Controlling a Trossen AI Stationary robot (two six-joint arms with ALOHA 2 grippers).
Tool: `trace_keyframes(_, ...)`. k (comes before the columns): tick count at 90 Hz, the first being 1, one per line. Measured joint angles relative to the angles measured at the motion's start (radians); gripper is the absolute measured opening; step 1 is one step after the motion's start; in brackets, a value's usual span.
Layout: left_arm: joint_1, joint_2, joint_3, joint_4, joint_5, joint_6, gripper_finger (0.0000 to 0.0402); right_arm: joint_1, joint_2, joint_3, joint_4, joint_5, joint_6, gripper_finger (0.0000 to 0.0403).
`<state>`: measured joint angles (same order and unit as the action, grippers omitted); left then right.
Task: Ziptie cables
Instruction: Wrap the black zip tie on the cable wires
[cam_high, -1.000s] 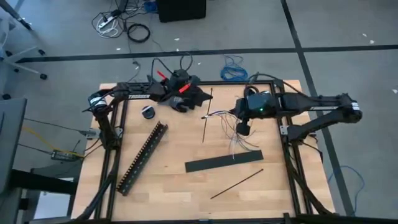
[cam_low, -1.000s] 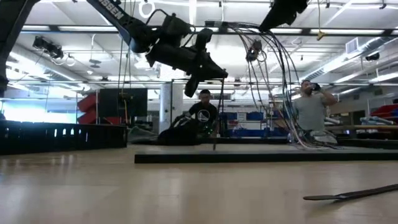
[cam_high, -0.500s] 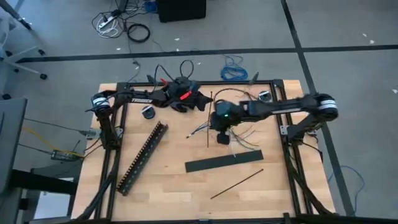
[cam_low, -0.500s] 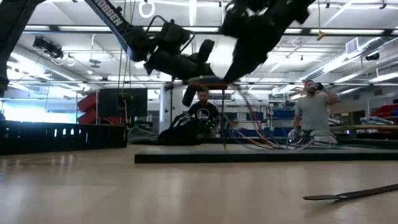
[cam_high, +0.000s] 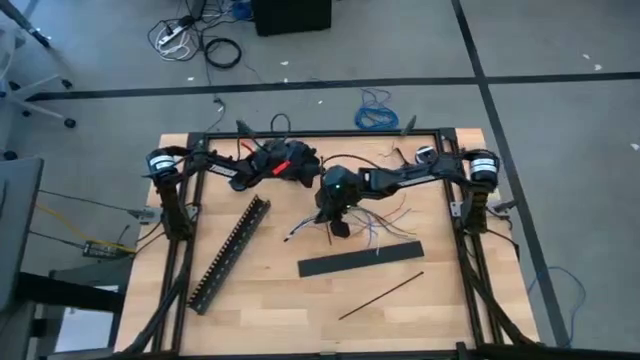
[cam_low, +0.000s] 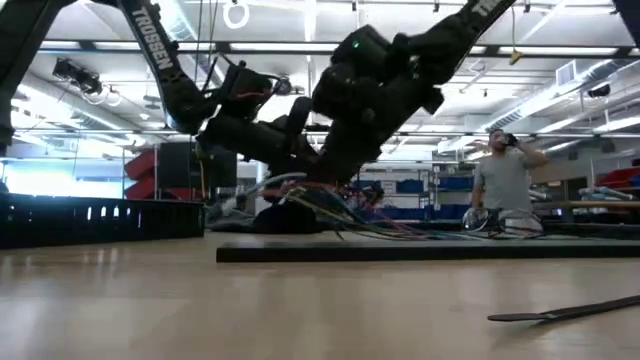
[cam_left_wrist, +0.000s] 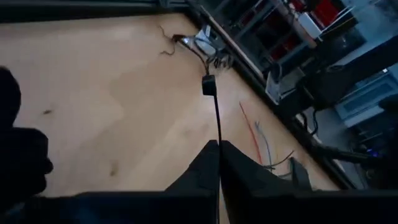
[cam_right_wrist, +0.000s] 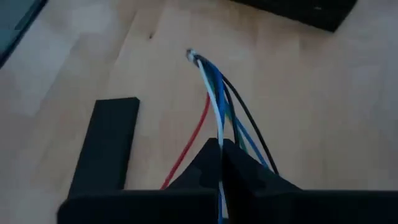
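Where the two dark arms meet near the middle of the far half of the tabletop (cam_high: 280, 300), the right end effector (cam_high: 333, 207) is clamped on the cables (cam_right_wrist: 214, 93). Its wrist view shows both fingers pressed together around the bundle, with blue, white, green, black and red wires running out between the tips and gathering to a point just above the wood. Seen from above, one loose end of the bundle (cam_high: 298, 226) trails out to the left of this end effector, and the other ends (cam_high: 385, 222) fan apart on its right, lying on the wood.

Just beside it on the left, the left end effector (cam_high: 305, 168) is pinched shut on a ziptie (cam_left_wrist: 217, 134). Its wrist view shows the thin black strip running straight out from between the closed fingertips, with the small square head at the far end. At table height the two end effectors overlap, and the cables (cam_low: 330, 205) sag in a low arc beneath them.

Nearer the front edge than the right end effector lies a wide flat black bar (cam_high: 360, 260), close to the fanned wire ends. In front of that bar, a second ziptie (cam_high: 380, 295) rests on the wood, well apart from both end effectors. To the left, a long black slotted duct (cam_high: 230, 253) lies at an angle.
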<state>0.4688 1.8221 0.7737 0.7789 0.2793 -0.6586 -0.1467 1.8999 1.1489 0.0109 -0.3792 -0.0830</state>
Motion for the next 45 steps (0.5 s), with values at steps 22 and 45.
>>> trace_keyframes(22, -0.019, 0.000, -0.022, -0.003, 0.013, 0.051, 0.0000, 0.002, 0.044, 0.016, -0.014, 0.072, -0.022, 0.0010)
trace_keyframes(45, -0.024, 0.000, -0.059, 0.052, 0.000, 0.057, 0.0000, 0.001, 0.044, 0.016, -0.002, 0.072, 0.044, 0.0068)
